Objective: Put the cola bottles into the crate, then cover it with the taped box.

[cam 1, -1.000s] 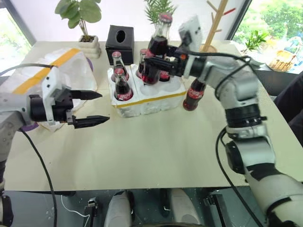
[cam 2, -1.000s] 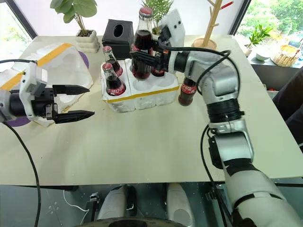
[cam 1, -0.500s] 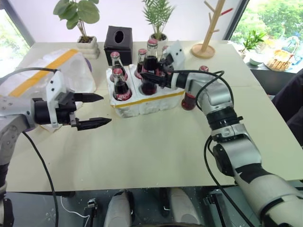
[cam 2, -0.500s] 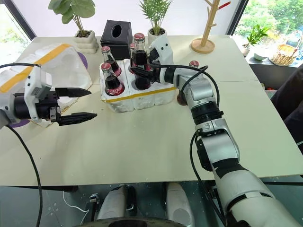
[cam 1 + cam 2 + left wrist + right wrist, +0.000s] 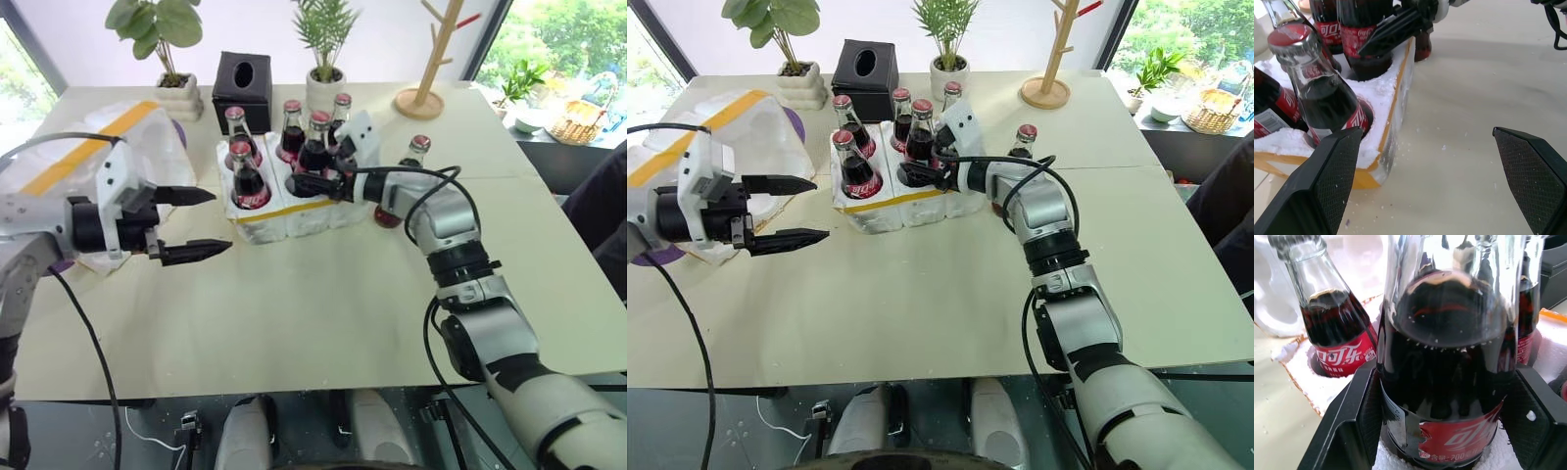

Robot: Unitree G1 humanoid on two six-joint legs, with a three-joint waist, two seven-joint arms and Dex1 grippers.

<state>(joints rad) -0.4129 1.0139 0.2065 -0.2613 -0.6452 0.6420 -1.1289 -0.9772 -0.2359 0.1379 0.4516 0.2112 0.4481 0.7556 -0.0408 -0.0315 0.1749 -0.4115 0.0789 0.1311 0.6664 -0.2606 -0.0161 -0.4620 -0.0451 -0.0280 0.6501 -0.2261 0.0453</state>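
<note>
Bottle (image 5: 315,157) lower now, in crate (image 5: 294,201) well (right gripper (image 5: 299,183) clamped on it, left gripper (image 5: 196,224) wide apart).

The taped box (image 5: 108,147) is cut off at the frame's left edge.

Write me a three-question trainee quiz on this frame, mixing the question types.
1. True or false: the right tool is shut on a cola bottle that sits in a well of the crate.
2. How many cola bottles stand on the table outside the crate? A) none B) one C) three
3. Fill in: the left tool is ____ and holds nothing.

Key
1. True.
2. B: one bottle stands beside the crate, behind the right arm; five are in the wells.
3. Open. It hovers beside the taped box.
</note>
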